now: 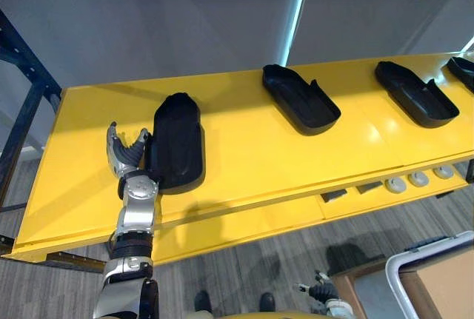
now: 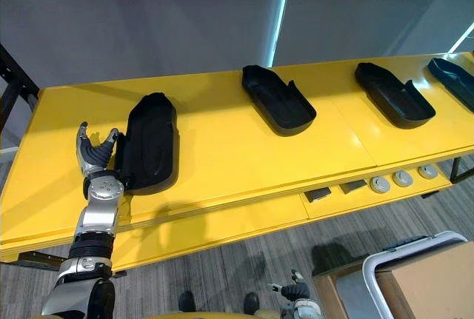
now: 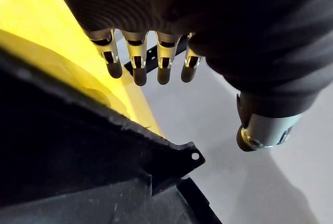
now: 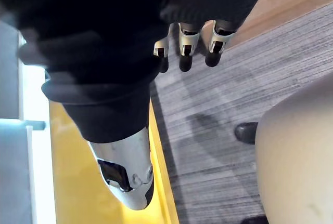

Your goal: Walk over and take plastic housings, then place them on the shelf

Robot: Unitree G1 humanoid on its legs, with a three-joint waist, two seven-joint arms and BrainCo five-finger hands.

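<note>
Judging the step: left robot hand [image 1: 124, 155] sits just beside the left edge of the housing [image 1: 178, 141], which lies flat on the yellow shelf [image 1: 244, 152]. Fingers straight and spread, thumb toward the housing wall, nothing gripped. Pick or release: cannot tell. If pick, close thumb and fingers across the long rim and lift level; the shell looks light and may skate on the smooth surface. Other housings [image 1: 300, 98] lie well apart to the right. Right robot hand [image 1: 324, 290] hangs low over the floor, fingers relaxed, empty.
</note>
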